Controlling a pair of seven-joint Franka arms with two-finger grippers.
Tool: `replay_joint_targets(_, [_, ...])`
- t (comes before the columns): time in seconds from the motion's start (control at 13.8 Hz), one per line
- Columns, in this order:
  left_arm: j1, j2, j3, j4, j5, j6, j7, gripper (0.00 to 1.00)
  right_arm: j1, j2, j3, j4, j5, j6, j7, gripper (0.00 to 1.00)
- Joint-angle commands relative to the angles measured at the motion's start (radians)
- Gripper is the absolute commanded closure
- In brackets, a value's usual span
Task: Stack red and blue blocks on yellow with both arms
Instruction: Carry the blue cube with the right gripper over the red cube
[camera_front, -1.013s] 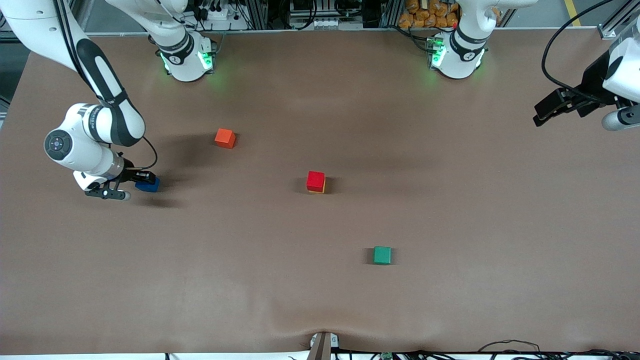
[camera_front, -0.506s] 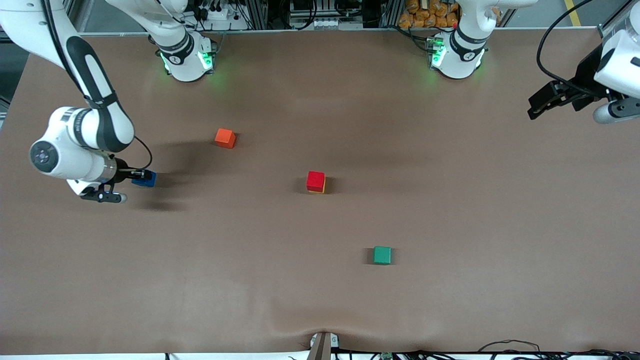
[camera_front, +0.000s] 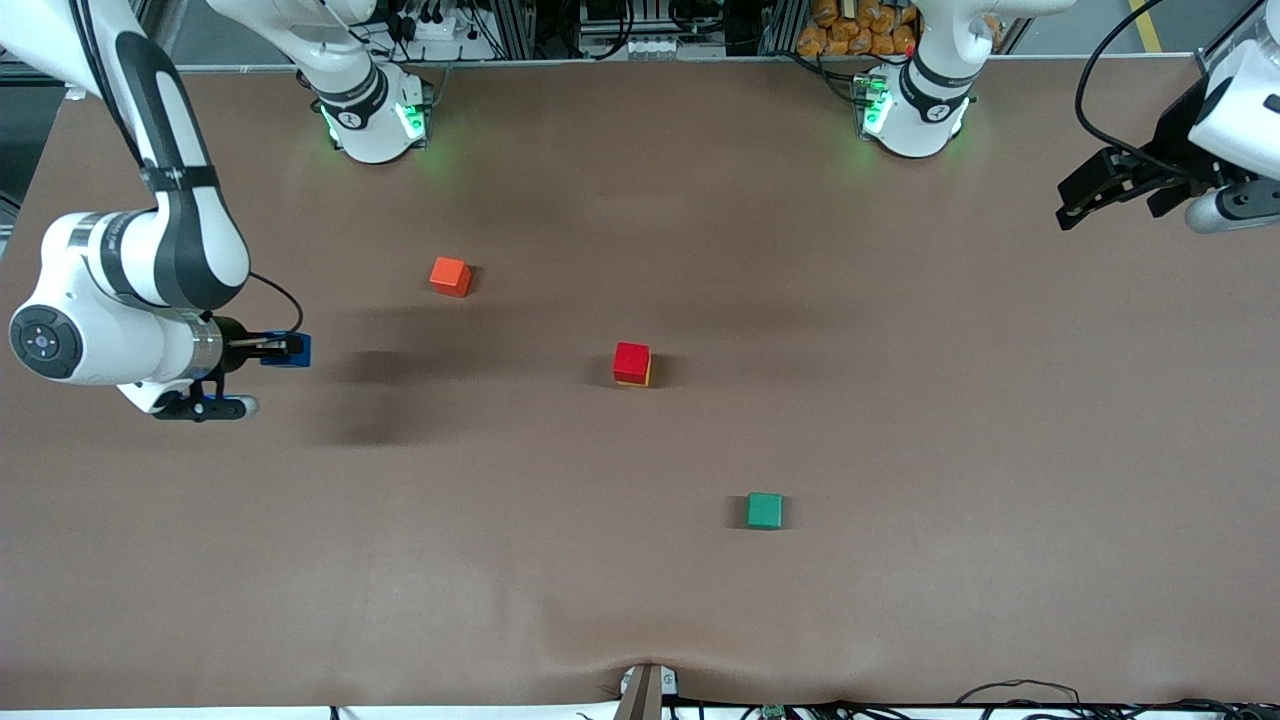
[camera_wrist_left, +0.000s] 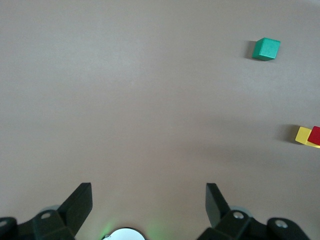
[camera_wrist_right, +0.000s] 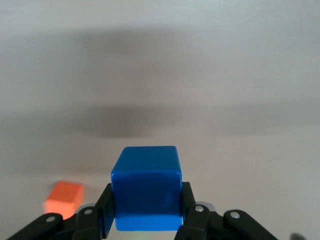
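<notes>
A brown table stretches between two white robot arms. Near the middle, the red block already sits on the yellow block, which shows only as a thin sliver at its base in the front view; the left wrist view shows the red block set slightly off from the yellow block rather than square on it. The right gripper is clenched on the blue block, raised over the table at the right arm's end, well apart from the stack; its wrist view shows the blue block pinched squarely between the two black fingers. The left gripper hangs with its jaws spread and nothing in them over the left arm's end of the table, and that arm waits. An orange block lies between the right arm's base and the stack, and a green block lies nearer the front camera than the stack. The risks from here look plain enough: the blue block has a long way to travel, and a loose grip could let it turn or drop. The bigger worry is the landing (the red top is no wider than the blue block itself), so a small offset, or a tilted release, could tip the blue block off or knock the red one from the yellow. A low path could also clip the orange block.
</notes>
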Motion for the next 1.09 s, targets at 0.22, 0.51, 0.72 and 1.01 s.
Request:
replay_joint_targets(0.22, [-0.001, 0.009, 0.000, 0.005, 0.008, 0.041, 0.049, 0.00, 0.087, -0.003, -0.002, 0.293, 0.106, -0.266, 0.002, 1.00])
replay_joint_targets(0.51, [0.001, 0.003, -0.033, 0.006, 0.008, 0.052, 0.079, 0.00, 0.138, -0.008, 0.001, 0.429, 0.155, -0.371, 0.168, 1.00])
replay_joint_targets(0.72, [0.008, -0.007, -0.033, 0.025, 0.002, 0.032, 0.080, 0.00, 0.234, -0.014, 0.002, 0.497, 0.164, -0.412, 0.303, 1.00])
replay_joint_targets(1.01, [0.010, -0.008, -0.031, 0.029, 0.001, 0.016, 0.071, 0.00, 0.378, 0.000, -0.002, 0.540, 0.182, -0.341, 0.476, 1.00])
